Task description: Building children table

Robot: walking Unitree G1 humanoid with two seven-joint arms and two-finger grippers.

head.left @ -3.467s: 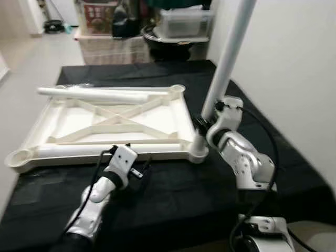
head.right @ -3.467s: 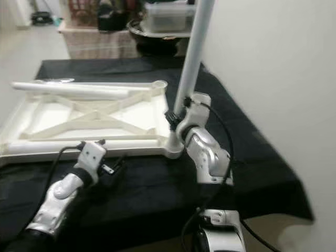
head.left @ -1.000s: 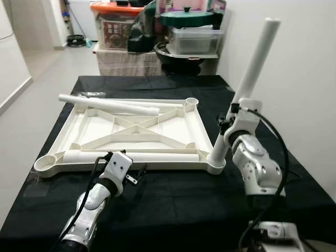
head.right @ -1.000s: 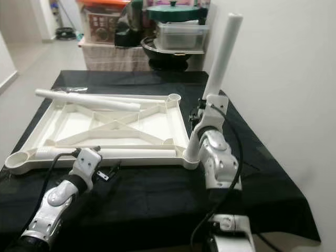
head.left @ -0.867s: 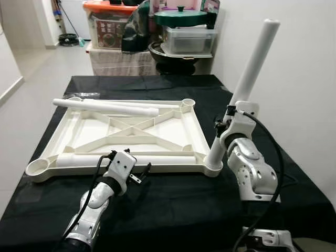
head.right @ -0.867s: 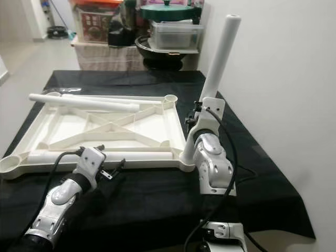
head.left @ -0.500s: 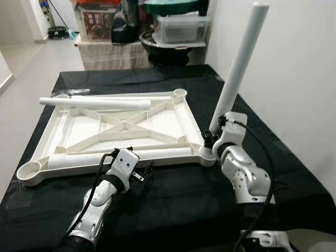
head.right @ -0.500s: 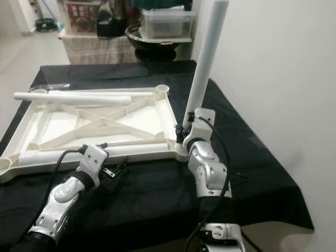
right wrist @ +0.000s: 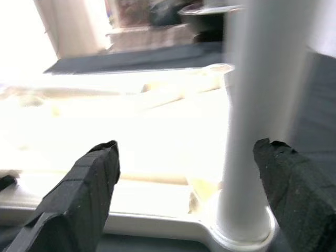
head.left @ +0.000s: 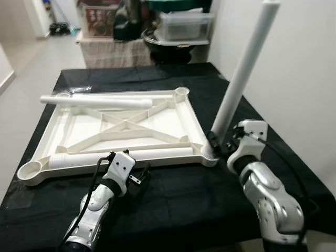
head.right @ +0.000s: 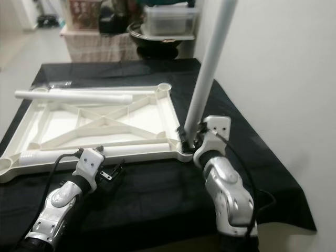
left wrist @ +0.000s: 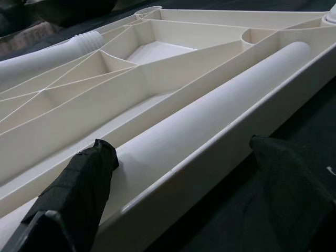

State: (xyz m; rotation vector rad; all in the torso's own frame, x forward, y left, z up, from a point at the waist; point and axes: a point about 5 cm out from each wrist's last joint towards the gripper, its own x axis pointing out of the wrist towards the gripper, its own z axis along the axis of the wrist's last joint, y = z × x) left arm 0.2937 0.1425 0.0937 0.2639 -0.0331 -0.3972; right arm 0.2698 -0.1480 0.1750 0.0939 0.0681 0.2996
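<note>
First leg (head.left: pixel 239 89) stands leaning in the near-right corner socket of the upturned tabletop (head.left: pixel 84 128) on the black surface (head.left: pixel 173 194), my right gripper (right wrist: pixel 184 184) released by its base; next, left gripper (left wrist: pixel 178 184), spread, grabs near-edge leg (left wrist: pixel 210 115).

The right end effector (right wrist: pixel 184 199) has let go of the upright leg (head.left: pixel 239 86) and drawn back, fingers now spread beside its base.

Left gripper (head.left: pixel 137 176) low, fingers spread; right gripper (head.left: pixel 218 143) low (fingers apart too).
</note>
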